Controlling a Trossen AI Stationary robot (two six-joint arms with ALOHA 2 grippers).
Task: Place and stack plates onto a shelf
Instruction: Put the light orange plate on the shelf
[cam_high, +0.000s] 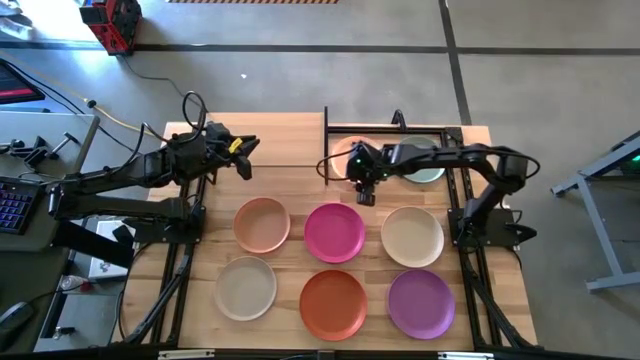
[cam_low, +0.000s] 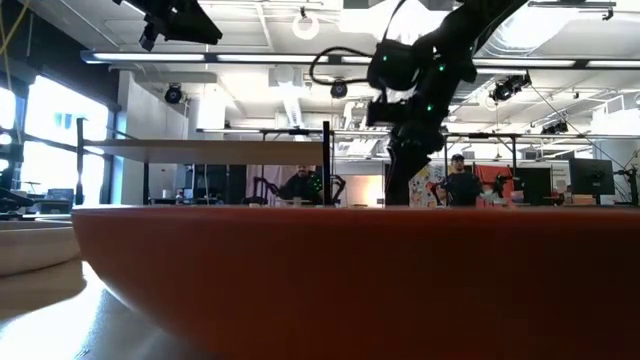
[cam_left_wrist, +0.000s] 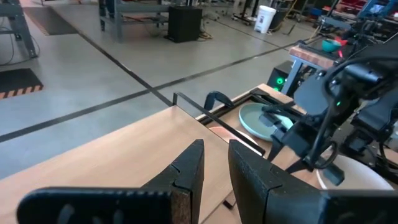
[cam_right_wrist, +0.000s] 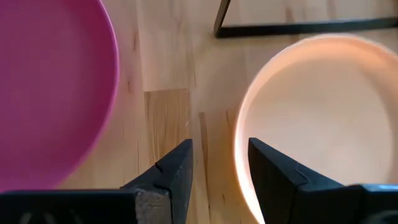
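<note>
A wooden counter (cam_high: 300, 150) seen from above carries six round plates in two rows: tan-pink plate (cam_high: 262, 224), magenta plate (cam_high: 334, 232) and cream plate (cam_high: 412, 236) behind; grey-beige plate (cam_high: 245, 288), orange plate (cam_high: 333, 304) and purple plate (cam_high: 421, 303) in front.

At the far left edge stands the shelf (cam_high: 395, 150), a wooden board on thin black legs. A pale green plate (cam_high: 428, 170) and a peach plate (cam_right_wrist: 317, 118) lie beside it, mostly hidden by the right arm from above.

The low view shows mostly the orange plate's rim, filling the foreground, and the shelf's board raised on thin legs.

The right pincer (cam_right_wrist: 219, 165) hangs released over the peach plate's near rim, one finger either side, the magenta plate just beside it.

The left pincer (cam_left_wrist: 214, 163) hovers over bare wood near the far left, fingers slightly apart, holding nothing, well away from every plate.
</note>
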